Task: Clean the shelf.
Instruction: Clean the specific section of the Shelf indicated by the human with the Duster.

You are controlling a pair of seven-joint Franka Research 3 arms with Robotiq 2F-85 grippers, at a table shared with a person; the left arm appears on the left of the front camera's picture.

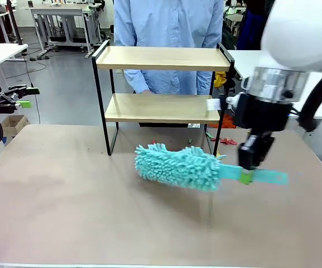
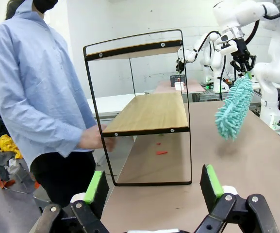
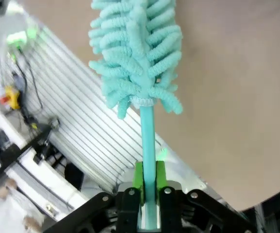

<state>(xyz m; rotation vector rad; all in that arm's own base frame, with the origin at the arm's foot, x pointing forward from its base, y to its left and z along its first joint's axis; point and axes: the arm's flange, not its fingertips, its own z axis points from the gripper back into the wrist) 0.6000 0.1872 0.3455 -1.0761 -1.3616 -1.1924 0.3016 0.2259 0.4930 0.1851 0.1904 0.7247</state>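
The shelf (image 1: 163,58) stands at the table's far side, two light wooden boards in a thin black frame; in the left wrist view the shelf (image 2: 149,114) is seen from its end. My right gripper (image 1: 245,176) is shut on the flat handle of a teal microfibre duster (image 1: 177,166), held level above the table in front of the shelf. In the right wrist view the duster (image 3: 137,53) runs straight up from the right gripper (image 3: 148,182). My left gripper (image 2: 152,187) is open with nothing between its green pads, off the table's left edge (image 1: 21,103).
A person in a light blue shirt (image 1: 169,25) stands behind the shelf, one hand (image 2: 93,138) at the lower board. Small red bits (image 2: 161,152) lie on the table under the shelf. The brown table top (image 1: 66,201) stretches wide in front.
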